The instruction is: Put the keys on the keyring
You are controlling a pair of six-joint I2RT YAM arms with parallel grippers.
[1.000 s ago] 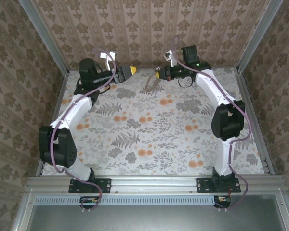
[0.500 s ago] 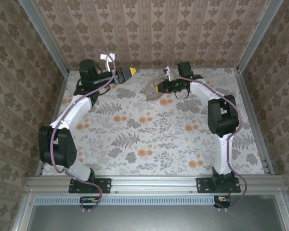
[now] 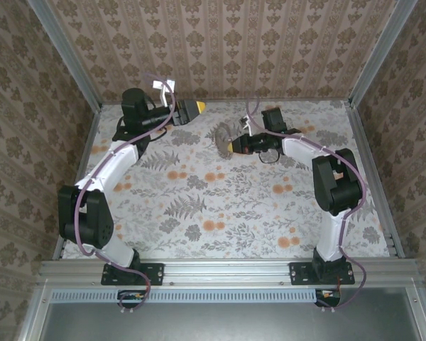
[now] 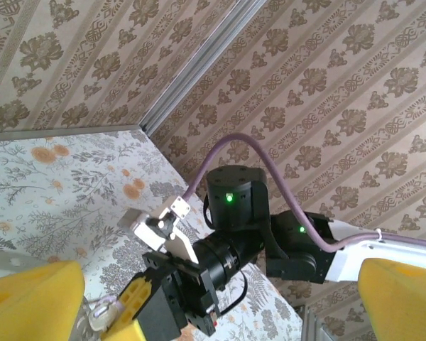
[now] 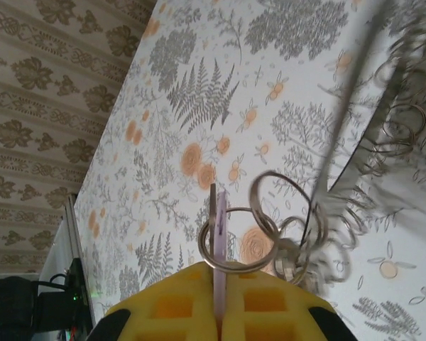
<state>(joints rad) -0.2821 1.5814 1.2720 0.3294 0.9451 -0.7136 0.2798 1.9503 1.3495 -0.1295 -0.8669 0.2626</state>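
Right wrist camera looks along the right tool (image 5: pixel 220 284), whose yellow foam pads (image 5: pixel 163 305) are pressed together on the purplish-grey thin metal key (image 5: pixel 220 238). The key stands edge-on out of the seam between the pads, its free end pointing away from the tool. An oval wire loop of the brownish-silver metal chain keyring (image 5: pixel 302 245) crosses the key just past the pad tips. Whether the key passes through that loop or only lies against it, I cannot tell. More loops of the chain bunch just to the right of the key and trail off, blurred, toward the upper right of that view. Below them lies the floral-patterned counter (image 5: pixel 199 92).

Seen from the top external camera, the right tool (image 3: pixel 233 147) sits low over the counter (image 3: pixel 220 199) near the middle of its far edge. Its arm reaches in from the right-edge side, and its tip points toward the left edge. The keyring (image 3: pixel 222 133) shows there as a large curved band at that tip's left, reaching toward the far edge. Whether it rests on the counter or hangs is not clear.

The left tool (image 3: pixel 192 107) is by the far edge, on the far-left corner's side of the keyring and apart from it, pointing toward the right edge. In the left wrist view its two yellow pads (image 4: pixel 28 302) stand wide apart, one at each lower corner. The right arm's black wrist is seen across the gap.
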